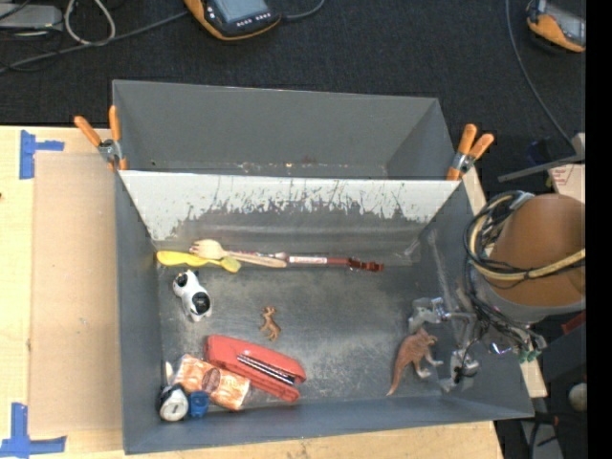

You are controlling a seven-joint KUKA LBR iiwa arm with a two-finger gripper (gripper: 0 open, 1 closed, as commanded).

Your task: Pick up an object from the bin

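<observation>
The claw (455,363) hangs low at about 4 o'clock in the bin (287,146), close to the right wall, just beside a brown toy dinosaur (412,357) standing at its 9 o'clock. Whether the claw is released or clenched I cannot tell. Nothing shows in its grasp. The dinosaur looks like the likeliest pick. To take it well, the claw should centre over the body rather than the thin tail and stay clear of the wall. The red stapler (256,363) lies well apart at 7 o'clock.
</observation>
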